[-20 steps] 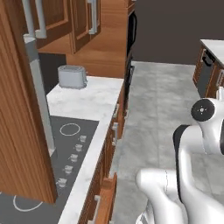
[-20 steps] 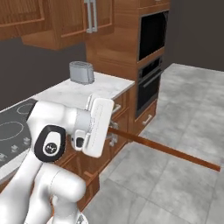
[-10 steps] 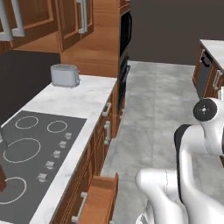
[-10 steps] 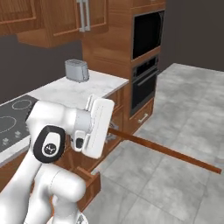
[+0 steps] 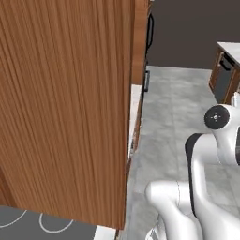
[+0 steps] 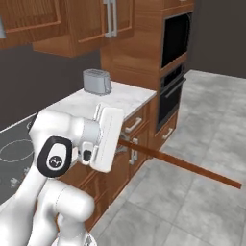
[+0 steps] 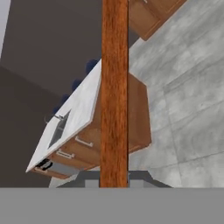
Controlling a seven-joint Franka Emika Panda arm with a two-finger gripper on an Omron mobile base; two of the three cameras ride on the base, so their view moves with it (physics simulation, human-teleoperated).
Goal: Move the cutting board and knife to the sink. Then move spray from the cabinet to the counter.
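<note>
Cabinet (image 6: 91, 19) up-left of arm, toaster (image 6: 97, 81) on tabletop (image 6: 122, 96) below; jaws state can't tell.

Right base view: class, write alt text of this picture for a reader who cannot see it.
A white robot arm rises at lower left before a white marble counter that bears a silver toaster. Reddish-brown wall cabinets hang above, a built-in black oven stands to the right, and a thin wooden edge juts out over the grey tiled floor.
</note>
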